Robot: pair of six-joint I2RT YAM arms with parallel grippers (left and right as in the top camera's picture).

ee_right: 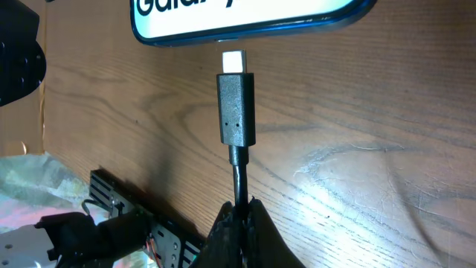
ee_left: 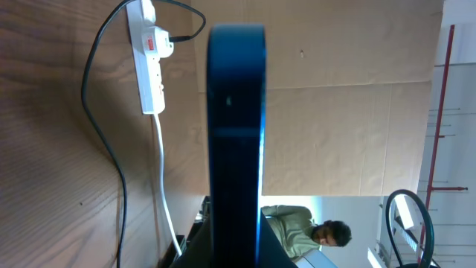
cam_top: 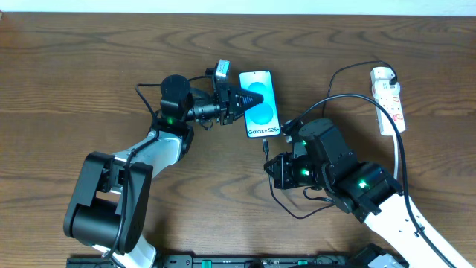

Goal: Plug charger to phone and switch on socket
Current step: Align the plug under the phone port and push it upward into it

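Note:
The phone (cam_top: 256, 80) is held screen up above the wooden table, its blue screen lit. My left gripper (cam_top: 255, 99) reaches in from the left and is shut on the phone's left edge; the left wrist view shows the phone (ee_left: 236, 126) edge-on between the fingers. My right gripper (ee_right: 239, 216) is shut on the charger cable just behind its black plug (ee_right: 236, 108). The plug's metal tip (ee_right: 233, 61) points at the phone's bottom edge (ee_right: 245, 22), a small gap short of it. The white socket (cam_top: 389, 100) lies at the far right with the charger's black cable running from it.
The charger cable loops (cam_top: 349, 97) between the socket and my right arm. The socket's white cord (ee_left: 165, 193) trails across the table. A cardboard wall (ee_left: 342, 112) and a seated person (ee_left: 312, 231) show beyond the table in the left wrist view.

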